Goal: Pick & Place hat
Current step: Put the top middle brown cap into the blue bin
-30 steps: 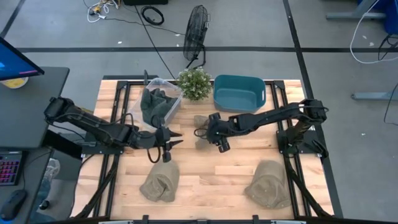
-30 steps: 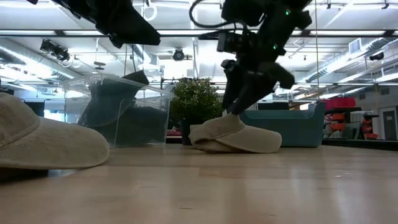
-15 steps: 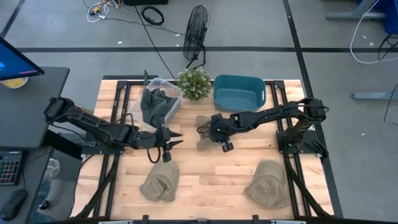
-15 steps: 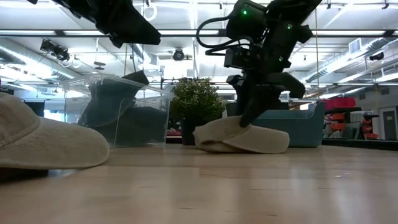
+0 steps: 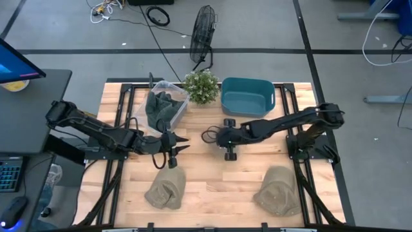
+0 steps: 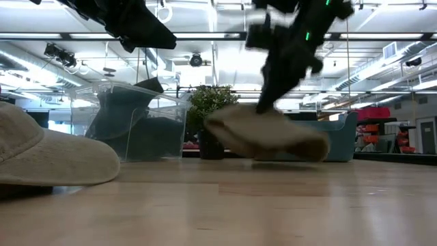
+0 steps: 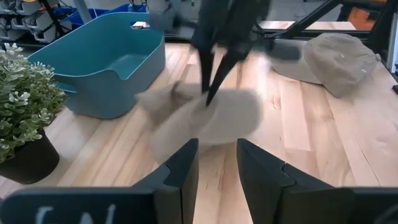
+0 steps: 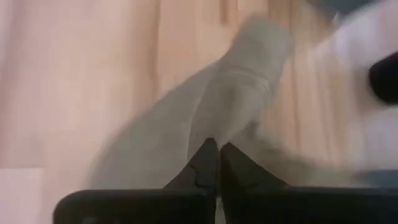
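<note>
A beige hat (image 6: 273, 135) hangs blurred above the table near its middle, with my right gripper (image 6: 266, 104) shut on it from above. In the left wrist view the same hat (image 7: 205, 118) shows under the right arm's fingers (image 7: 214, 84). The high view hides this hat under the right gripper (image 5: 219, 137). My left gripper (image 5: 180, 145) hovers open to the left of it, nothing between its fingers (image 7: 186, 165). My right gripper pinches a raised fold of cloth on the hat's top (image 8: 217, 127) between its two shut fingers. The fingers come from above, pointing down. The hat hangs below them, tilted and lifted clear of the table.
Two more beige hats lie near the front edge, one left (image 5: 166, 190) and one right (image 5: 278, 189). At the back stand a clear bin (image 5: 165, 106) with dark cloth in it, a potted plant (image 5: 201, 86) and a teal tub (image 5: 248, 95).
My right gripper has come down on the beige hat, shut on its top and risen. The hat, which lay on the table, now hangs lifted clear of it.
</note>
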Available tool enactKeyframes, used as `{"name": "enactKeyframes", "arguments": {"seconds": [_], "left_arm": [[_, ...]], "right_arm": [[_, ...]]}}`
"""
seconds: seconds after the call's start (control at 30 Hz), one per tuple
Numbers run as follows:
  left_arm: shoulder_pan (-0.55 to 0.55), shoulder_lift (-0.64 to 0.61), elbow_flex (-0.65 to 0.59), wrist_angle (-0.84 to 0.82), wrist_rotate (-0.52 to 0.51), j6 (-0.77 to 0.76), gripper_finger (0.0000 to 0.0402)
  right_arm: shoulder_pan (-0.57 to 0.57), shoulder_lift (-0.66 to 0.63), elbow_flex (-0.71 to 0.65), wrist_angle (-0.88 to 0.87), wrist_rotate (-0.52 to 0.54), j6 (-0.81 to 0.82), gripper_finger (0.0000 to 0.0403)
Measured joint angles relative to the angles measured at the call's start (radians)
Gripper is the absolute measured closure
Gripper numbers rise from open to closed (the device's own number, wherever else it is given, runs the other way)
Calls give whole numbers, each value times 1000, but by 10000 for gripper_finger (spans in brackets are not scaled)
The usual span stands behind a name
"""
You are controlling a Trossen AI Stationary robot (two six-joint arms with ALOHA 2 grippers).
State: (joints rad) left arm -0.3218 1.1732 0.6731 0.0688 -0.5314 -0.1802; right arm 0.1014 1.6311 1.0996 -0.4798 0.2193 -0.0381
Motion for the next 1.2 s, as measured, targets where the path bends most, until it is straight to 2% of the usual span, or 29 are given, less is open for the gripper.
{"name": "enactKeyframes", "arguments": {"seconds": [0.1, 0.17, 0.33, 0.43, 0.63, 0.73, 0.93, 1.2], "left_arm": [[0, 0, 0, -1, 0, 0, 287], [0, -1, 0, -1, 0, 0, 287], [0, -1, 0, -4, 0, 0, 287], [0, -1, 0, -7, 0, 0, 287], [0, -1, 0, -8, 0, 0, 287], [0, -1, 0, -8, 0, 0, 287], [0, -1, 0, -7, 0, 4, 287], [0, -1, 0, -7, 0, 8, 287]], "right_arm": [[51, -59, 59, -78, 83, 2, 396], [86, -104, 103, -145, 185, -21, 398], [137, -194, 155, -267, 553, -114, 399], [131, -236, 151, -282, 728, -204, 399], [34, -266, 101, -325, 920, -296, 400], [-43, -266, 52, -322, 966, -335, 400], [-190, -266, -104, -211, 970, -441, 401], [-278, -266, -342, 297, 947, -766, 401]]}}
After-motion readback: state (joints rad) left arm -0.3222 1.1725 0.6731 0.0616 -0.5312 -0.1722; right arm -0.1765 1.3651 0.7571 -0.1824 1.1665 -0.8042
